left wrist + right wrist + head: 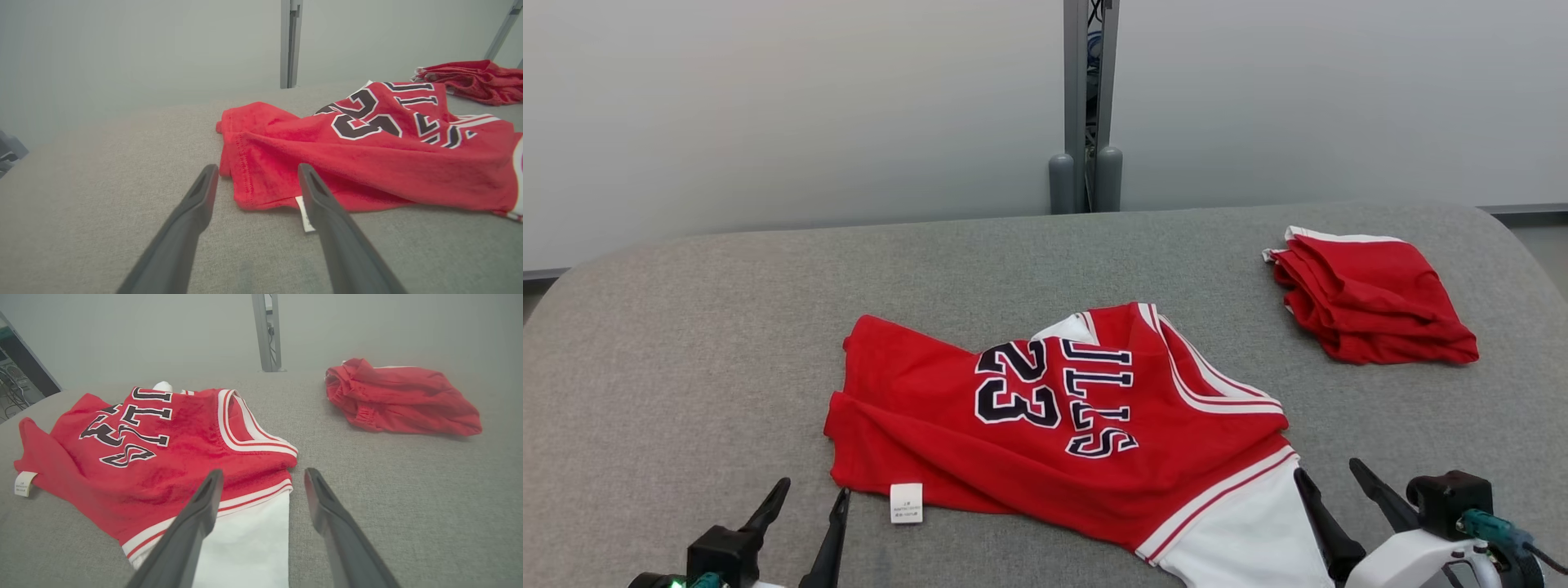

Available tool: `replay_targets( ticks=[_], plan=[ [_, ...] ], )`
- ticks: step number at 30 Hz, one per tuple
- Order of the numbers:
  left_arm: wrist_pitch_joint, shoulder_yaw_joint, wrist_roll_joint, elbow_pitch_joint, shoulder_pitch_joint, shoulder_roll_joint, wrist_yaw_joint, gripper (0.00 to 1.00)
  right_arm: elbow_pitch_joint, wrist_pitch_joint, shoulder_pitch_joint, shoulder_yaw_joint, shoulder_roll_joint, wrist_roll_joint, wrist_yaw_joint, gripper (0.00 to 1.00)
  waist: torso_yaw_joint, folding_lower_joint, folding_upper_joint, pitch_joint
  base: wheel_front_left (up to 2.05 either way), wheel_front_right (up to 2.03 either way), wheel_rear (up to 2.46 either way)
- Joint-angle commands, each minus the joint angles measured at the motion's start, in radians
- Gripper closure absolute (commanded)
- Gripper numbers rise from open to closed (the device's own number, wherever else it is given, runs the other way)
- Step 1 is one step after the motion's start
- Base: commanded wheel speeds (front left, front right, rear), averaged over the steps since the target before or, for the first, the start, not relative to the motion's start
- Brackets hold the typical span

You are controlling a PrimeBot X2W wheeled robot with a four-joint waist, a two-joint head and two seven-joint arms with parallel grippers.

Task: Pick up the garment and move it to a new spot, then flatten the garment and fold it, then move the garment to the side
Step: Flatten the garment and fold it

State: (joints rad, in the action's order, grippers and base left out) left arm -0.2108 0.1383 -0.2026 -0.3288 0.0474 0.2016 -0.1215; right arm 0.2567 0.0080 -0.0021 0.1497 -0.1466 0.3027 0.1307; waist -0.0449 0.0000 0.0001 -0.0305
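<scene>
Rumpled red jersey (1045,416), nubby grey table (686,343), folded red shorts (1372,302)

Grey padded table (686,327), pale wall (768,106), metal post (1086,98).

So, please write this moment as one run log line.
jersey: crumpled, unfolded | left gripper: open, empty | right gripper: open, empty

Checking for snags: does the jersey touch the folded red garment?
No, bare grey surface separates the jersey from the folded red garment in the head view.
</scene>
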Motion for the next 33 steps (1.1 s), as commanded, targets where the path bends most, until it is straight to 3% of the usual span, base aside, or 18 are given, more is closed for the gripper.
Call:
replay_targets(
  ticks=[1, 21, 33],
  plan=[
    [0.006, 0.013, -0.01, -0.027, -0.027, 0.015, -0.005, 0.0, 0.0, 0.018, 0.009, 0.003, -0.011, 0.01, 0.0, 0.0, -0.007, 0.0, -0.0001, 0.01, 0.0, 0.0, 0.0],
    [-0.05, 0.289, -0.251, -0.402, -0.349, 0.15, -0.009, 0.0, -0.021, 0.18, -0.007, 0.074, -0.046, 0.055, 0.0, 0.0, -0.062, 0.0, -0.0001, 0.178, 0.0, 0.0, 0.0],
    [-0.05, 0.373, -0.363, -0.499, -0.379, 0.149, -0.009, 0.0, -0.033, 0.299, 0.029, 0.114, -0.059, 0.097, 0.0, 0.0, -0.073, 0.0, -0.0001, 0.182, 0.0, 0.0, 0.0]
  ],
)
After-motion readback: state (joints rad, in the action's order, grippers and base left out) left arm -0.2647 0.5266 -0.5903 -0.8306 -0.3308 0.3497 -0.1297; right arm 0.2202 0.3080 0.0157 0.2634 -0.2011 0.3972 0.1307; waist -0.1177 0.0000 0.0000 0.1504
